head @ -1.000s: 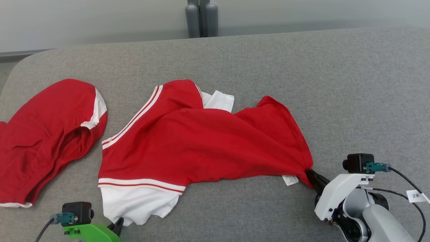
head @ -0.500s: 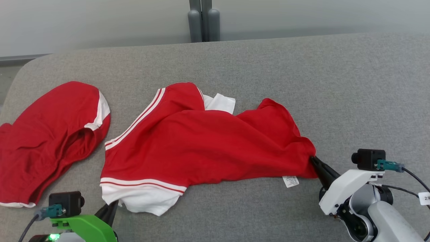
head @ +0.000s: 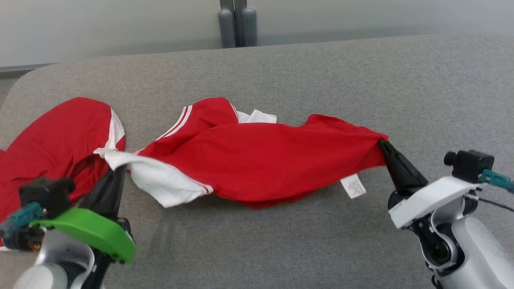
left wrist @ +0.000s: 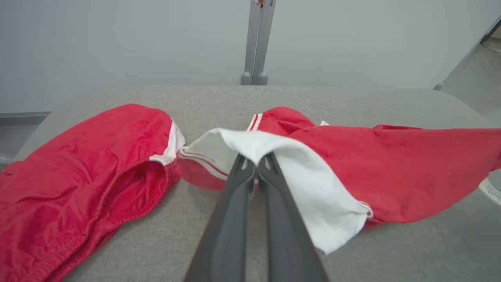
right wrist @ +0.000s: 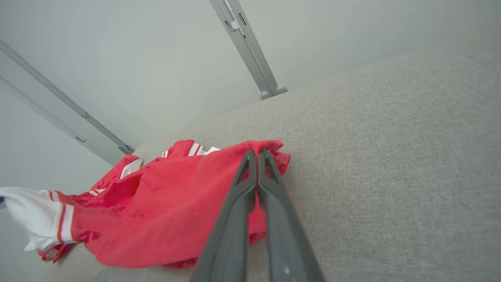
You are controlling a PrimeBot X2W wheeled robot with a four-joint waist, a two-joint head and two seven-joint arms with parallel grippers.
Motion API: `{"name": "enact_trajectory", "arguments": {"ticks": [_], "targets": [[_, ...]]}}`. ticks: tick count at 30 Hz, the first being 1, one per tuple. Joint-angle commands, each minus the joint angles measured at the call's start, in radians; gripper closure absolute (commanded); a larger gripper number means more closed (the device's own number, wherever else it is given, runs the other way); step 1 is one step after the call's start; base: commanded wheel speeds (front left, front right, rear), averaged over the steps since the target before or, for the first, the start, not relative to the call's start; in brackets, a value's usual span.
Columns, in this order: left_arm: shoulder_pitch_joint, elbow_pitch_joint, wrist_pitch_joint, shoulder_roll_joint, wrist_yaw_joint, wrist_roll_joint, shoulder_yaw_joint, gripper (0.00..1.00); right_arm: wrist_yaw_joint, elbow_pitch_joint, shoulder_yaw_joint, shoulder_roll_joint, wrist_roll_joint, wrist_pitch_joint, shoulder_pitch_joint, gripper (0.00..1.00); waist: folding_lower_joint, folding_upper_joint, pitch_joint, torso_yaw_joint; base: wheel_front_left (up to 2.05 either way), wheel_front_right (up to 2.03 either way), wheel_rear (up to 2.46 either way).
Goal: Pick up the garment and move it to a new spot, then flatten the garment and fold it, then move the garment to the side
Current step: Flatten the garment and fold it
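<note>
– Pinching 2 ends: left gripper (head: 117, 169) clenched on the white sleeve (head: 160, 180) of the garment (head: 257, 160), right gripper (head: 381, 143) clenched on its red corner; the middle sags toward the bench (head: 321, 72).
– What could fail?
– Either thin pinch could slip under tension, and the sleeve may snag the other red garment (head: 52, 140) just beside it.

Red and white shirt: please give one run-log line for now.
shirt: held up, stretched between grippers | left gripper: shut on white sleeve | right gripper: shut on red corner | red shorts: at left
</note>
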Motion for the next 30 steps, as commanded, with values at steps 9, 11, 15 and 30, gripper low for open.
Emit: {"name": "enact_trajectory", "arguments": {"ticks": [9,11,15,30], "targets": [[-0.406,0.144,0.001,-0.027,-0.098,0.037,-0.018,1.00,0.000,-0.010,0.026,-0.070,0.084,-0.002,-0.268,1.00,0.0000,0.0000,0.134,-0.004,0.00,0.00,0.00],[-0.506,0.194,0.007,-0.036,-0.118,0.047,-0.026,1.00,0.001,0.002,0.029,-0.087,0.117,0.001,-0.344,1.00,0.0000,0.0000,0.167,-0.001,0.00,0.00,0.00],[-0.723,0.306,-0.011,-0.068,-0.169,0.069,-0.040,1.00,0.001,0.044,0.037,-0.130,0.173,0.004,-0.516,1.00,0.0000,0.0000,0.237,-0.001,0.00,0.00,0.00],[-1.481,0.840,-0.079,-0.175,-0.257,0.109,-0.049,1.00,0.001,0.293,0.129,-0.197,0.286,-0.010,-1.244,1.00,0.0000,0.0000,0.408,-0.011,0.00,0.00,0.00]]}}
